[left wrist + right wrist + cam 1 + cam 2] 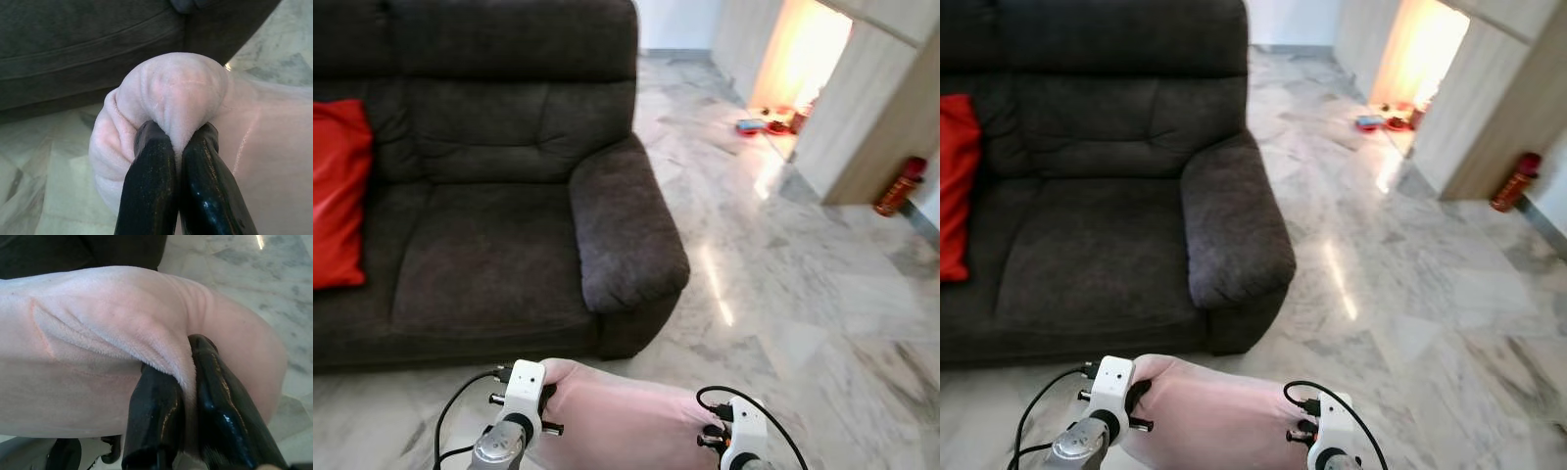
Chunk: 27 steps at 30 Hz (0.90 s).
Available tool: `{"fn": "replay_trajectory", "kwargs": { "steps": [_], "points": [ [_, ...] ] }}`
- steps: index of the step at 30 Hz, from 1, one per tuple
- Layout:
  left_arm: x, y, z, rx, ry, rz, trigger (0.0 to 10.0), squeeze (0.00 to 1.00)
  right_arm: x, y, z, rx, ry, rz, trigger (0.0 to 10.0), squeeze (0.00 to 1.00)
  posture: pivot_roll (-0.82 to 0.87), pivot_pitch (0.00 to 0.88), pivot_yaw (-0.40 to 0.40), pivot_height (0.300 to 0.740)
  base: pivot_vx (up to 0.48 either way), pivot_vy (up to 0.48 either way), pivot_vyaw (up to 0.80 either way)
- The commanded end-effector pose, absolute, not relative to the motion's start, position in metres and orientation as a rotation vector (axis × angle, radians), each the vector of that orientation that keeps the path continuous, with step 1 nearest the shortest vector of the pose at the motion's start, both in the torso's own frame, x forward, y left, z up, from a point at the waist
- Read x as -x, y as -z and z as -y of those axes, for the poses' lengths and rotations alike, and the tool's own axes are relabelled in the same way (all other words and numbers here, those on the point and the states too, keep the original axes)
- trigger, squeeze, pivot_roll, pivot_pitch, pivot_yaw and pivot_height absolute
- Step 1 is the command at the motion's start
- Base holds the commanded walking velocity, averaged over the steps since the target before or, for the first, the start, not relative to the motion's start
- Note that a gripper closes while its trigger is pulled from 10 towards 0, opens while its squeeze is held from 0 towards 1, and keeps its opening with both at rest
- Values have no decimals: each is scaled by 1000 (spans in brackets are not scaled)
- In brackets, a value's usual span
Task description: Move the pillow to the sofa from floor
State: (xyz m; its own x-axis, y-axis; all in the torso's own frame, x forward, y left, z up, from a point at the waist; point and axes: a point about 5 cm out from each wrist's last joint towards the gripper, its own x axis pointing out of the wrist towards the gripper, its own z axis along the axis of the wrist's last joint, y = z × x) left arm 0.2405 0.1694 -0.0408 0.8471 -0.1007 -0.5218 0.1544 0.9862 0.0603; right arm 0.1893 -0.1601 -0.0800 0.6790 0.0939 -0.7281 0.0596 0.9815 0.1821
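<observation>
I hold a pale pink plush pillow (622, 416) between both arms, low in front of me and above the marble floor. My left gripper (178, 142) is shut on a fold at the pillow's (171, 88) left end. My right gripper (188, 362) is shut on a pinch of fabric at the pillow's (98, 333) right end. The dark grey sofa (489, 255) stands just ahead and to the left, its seat cushion bare and its right armrest (622, 220) nearest the pillow.
A red cushion (337, 191) leans at the sofa's left end. Marble floor (783, 264) stretches right toward a bright doorway with small items (764, 124) on the ground. A red fire extinguisher (899, 186) stands by the wooden wall panel at the far right.
</observation>
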Motion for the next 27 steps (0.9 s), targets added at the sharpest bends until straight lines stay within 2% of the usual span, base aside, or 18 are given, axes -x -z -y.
{"fn": "replay_trajectory", "kwargs": {
  "steps": [1, 7, 11, 25, 27],
  "points": [
    [-245, 33, -197, -117, -1, -507, 10000, 0, -187, 77, 193, -176, 105, -796, 10000, 0, 87, 0, -72, 740, 0, 0, 800],
    [-246, 33, -198, -101, -15, -520, 10000, 0, -188, 77, 193, -178, 105, -795, 10000, 0, 83, 0, -69, 740, 0, 0, 800],
    [-246, 33, -199, -108, -13, -518, 10000, 0, -188, 77, 192, -177, 103, -795, 10000, 0, 81, 0, -66, 740, 0, 307, 800],
    [-245, 34, -198, -120, -7, -517, 10000, 0, -188, 77, 192, -178, 97, -796, 10000, 0, 86, 0, -72, 740, 0, 0, 800],
    [-245, 34, -198, -120, -8, -519, 10000, 0, -188, 77, 192, -190, 107, -796, 10000, 0, 85, 0, -72, 740, 0, 0, 0]
  ]
}}
